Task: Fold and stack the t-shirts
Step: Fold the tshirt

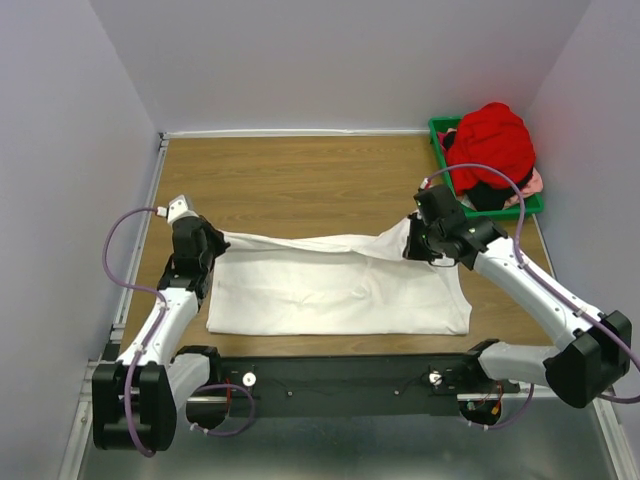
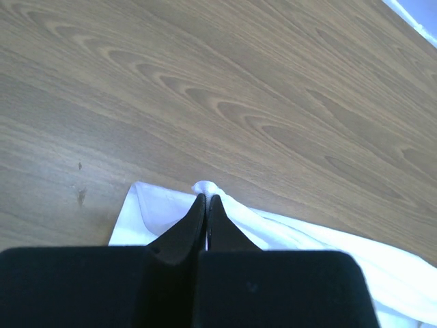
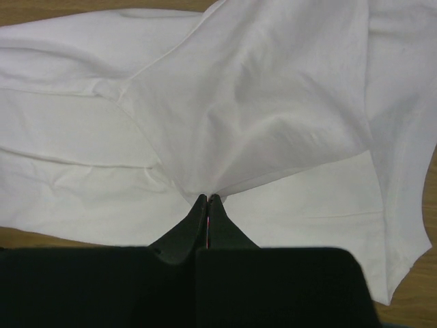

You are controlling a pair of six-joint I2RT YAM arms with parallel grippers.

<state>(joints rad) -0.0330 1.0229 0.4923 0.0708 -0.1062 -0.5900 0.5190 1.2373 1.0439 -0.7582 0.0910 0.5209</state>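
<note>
My left gripper [image 2: 206, 197] was pinched shut on a small bunch of the white t-shirt [image 1: 340, 292], and my right gripper [image 3: 207, 198] was clamped on another fold. The shirt lay on the table [image 1: 300, 180], its far edge raised between my grippers. The red t-shirt [image 1: 492, 142] hid most of the green bin [image 1: 436, 128].

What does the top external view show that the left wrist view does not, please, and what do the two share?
Only top external: the green bin at the far right corner with a red t-shirt heaped in it, and the right gripper shut on the white t-shirt at its far right edge. Only left wrist: a close look at the small nub of cloth at the closed tips of the left gripper. Both: the white t-shirt, the wooden table, and the left gripper pinching the shirt.
</note>
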